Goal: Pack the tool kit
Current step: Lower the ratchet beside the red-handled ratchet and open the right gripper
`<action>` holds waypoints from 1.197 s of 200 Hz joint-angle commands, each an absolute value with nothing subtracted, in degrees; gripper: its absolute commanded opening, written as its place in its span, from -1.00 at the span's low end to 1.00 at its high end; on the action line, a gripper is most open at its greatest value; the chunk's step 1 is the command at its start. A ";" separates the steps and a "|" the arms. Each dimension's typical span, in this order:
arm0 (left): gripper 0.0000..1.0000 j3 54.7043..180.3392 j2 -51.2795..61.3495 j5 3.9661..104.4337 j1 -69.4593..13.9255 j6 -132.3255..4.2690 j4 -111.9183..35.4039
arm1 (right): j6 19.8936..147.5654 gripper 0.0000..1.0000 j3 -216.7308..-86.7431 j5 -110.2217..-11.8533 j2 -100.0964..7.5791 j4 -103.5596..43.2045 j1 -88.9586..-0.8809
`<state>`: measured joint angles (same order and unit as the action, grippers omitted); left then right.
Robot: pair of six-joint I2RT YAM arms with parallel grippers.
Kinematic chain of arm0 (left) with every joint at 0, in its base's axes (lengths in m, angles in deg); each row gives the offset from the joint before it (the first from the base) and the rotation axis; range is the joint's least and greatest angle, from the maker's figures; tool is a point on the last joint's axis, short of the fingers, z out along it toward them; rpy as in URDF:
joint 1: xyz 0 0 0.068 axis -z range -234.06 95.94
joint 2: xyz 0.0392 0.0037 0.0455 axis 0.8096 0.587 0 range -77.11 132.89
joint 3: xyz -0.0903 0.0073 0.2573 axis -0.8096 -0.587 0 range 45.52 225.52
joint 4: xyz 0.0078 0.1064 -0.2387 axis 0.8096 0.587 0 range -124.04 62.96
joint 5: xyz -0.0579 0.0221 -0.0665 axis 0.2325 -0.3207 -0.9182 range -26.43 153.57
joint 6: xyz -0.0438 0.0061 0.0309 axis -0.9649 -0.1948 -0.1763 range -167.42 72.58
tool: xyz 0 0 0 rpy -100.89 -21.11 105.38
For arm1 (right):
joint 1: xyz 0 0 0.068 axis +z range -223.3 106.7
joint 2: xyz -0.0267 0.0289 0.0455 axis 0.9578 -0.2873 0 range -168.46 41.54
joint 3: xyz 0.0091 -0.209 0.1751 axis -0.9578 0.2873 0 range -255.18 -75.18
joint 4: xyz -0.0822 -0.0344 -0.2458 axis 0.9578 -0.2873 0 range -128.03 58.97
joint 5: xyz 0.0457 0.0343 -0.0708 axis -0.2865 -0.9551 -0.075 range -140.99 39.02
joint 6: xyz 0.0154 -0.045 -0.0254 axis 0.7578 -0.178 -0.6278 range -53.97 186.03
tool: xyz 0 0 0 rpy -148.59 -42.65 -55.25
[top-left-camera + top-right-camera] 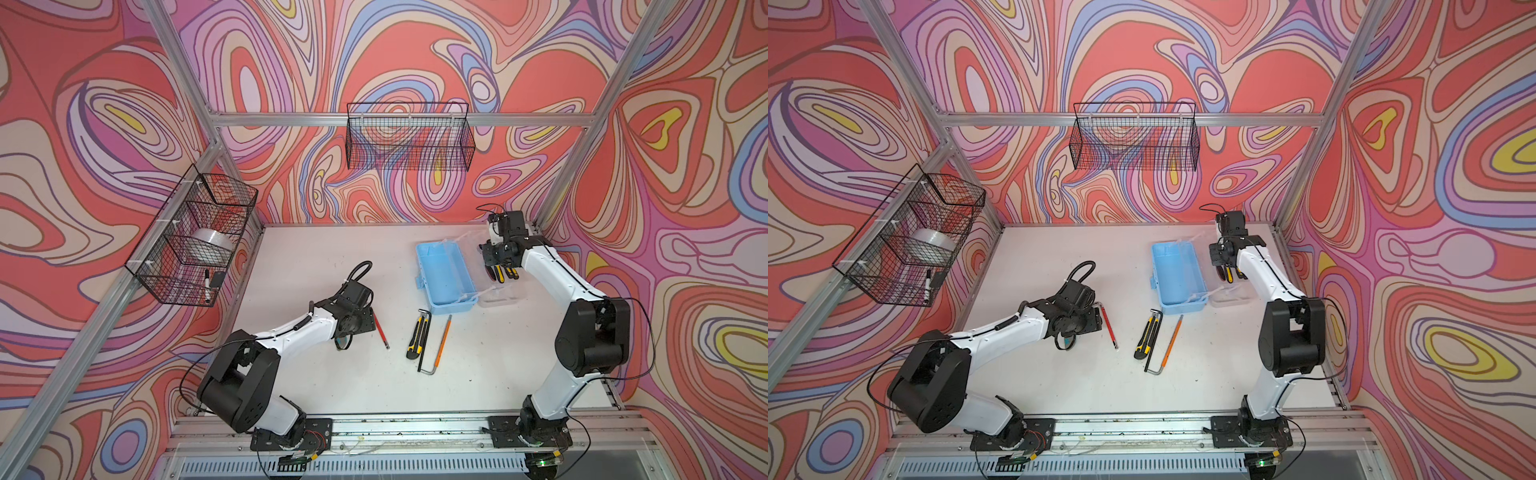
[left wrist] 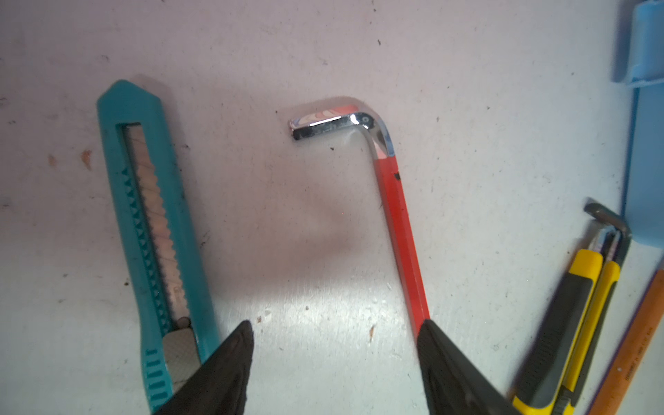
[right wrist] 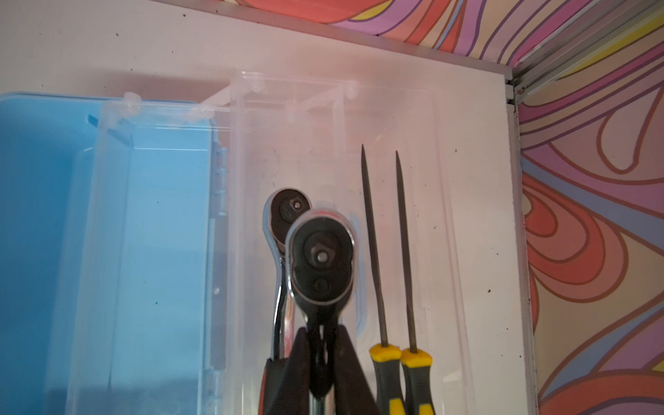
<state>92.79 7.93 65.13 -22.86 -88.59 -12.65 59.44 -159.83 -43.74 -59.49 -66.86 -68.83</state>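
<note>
Trouble could come from two sides here, I think. On the right, the right claw (image 3: pixel 323 336) is clenched on the thin handle of a ratchet (image 3: pixel 321 255). It holds this ratchet over the clear lid (image 3: pixel 449 215), where a second ratchet (image 3: pixel 287 208) and two thin pointed tools (image 3: pixel 373 251) with yellow-black handles lie. The heavy head stands far out in front of the fingers, so it may swing or slide in the grip. If it drops, it would land on the lid and not in the case (image 1: pixel 444 270). This light-blue case sits open at the far right of the surface (image 1: pixel 332 395), with the lid folded flat beside it, and its inside looks empty. While tools lie in the lid, I judge it cannot be closed without spilling them. On the left, the left claw (image 2: pixel 336 334) is released and holds nothing, with its jaws wide over bare surface between the teal cutter (image 2: pixel 151 215) and the red hex key (image 2: pixel 399 222). Each fingertip overlaps one of these tools in the wrist view. A straight descent could therefore press on both, push them aside, or close on nothing. The key is thin and lies flat, so it may escape the fingers.
</note>
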 commanded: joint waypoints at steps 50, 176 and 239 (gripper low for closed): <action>0.46 94.74 9.44 65.88 -22.72 -87.86 -11.10 | 58.19 -1.00 -162.81 -44.65 -63.57 -64.34 -70.18; 0.46 97.56 12.26 65.07 -22.07 -86.89 -10.74 | 64.70 -0.06 -162.11 -47.35 -57.82 -66.37 -70.23; 0.45 98.69 13.84 64.71 -21.47 -87.25 -11.17 | 67.92 0.03 -157.76 -49.72 -49.86 -66.38 -70.30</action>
<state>97.01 12.91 64.85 -21.89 -87.50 -12.24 65.41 -160.55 -48.11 -53.70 -66.23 -70.01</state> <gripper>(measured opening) 0.727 0.508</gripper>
